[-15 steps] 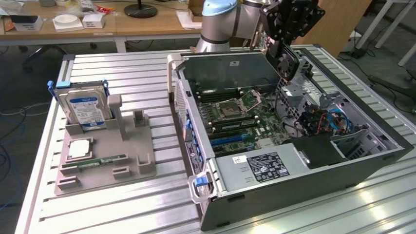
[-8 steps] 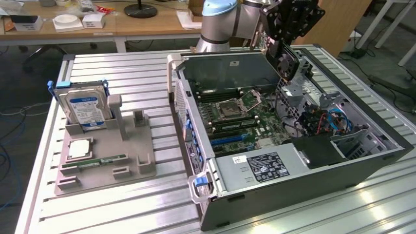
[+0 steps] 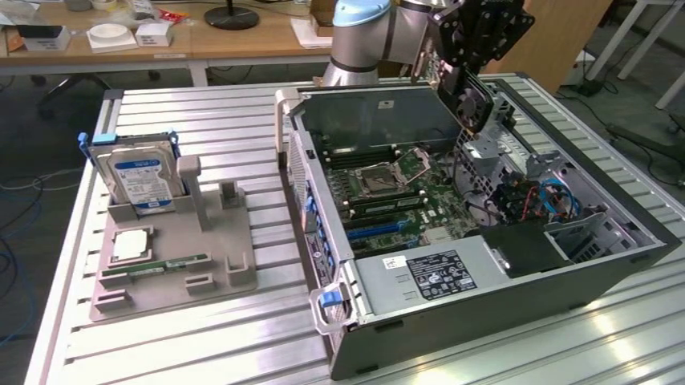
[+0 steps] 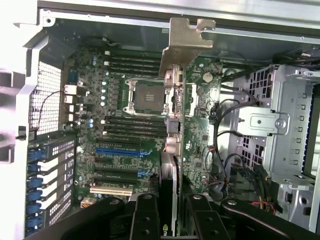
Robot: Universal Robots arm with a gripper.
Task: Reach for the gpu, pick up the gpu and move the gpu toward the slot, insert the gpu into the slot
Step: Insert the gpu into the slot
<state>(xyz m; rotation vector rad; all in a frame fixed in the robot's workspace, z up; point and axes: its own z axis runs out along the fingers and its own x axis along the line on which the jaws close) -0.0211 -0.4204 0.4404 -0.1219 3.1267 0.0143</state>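
Note:
The gpu [image 3: 474, 100] hangs edge-down over the open computer case [image 3: 482, 321], near its back wall, its black fan facing roughly toward the exterior camera. My gripper [image 3: 463, 74] is shut on the card's upper edge. In the wrist view the gpu [image 4: 173, 150] appears edge-on between my fingers [image 4: 145, 217], and its silver bracket [image 4: 187, 42] points away from the camera. It hovers above the motherboard [image 4: 120, 105] without touching it. The blue slot [image 4: 117, 150] lies on the board to one side of the card; in the exterior view the slot [image 3: 374, 228] is below and toward the left of the card.
A grey holder [image 3: 176, 273] on the slatted table carries a blue-labelled hard drive [image 3: 144, 176], a processor [image 3: 131, 245] and a memory stick [image 3: 160, 265]. Inside the case are a power supply [image 3: 428, 273], a metal drive cage [image 4: 290, 125] and loose cables [image 4: 225, 150].

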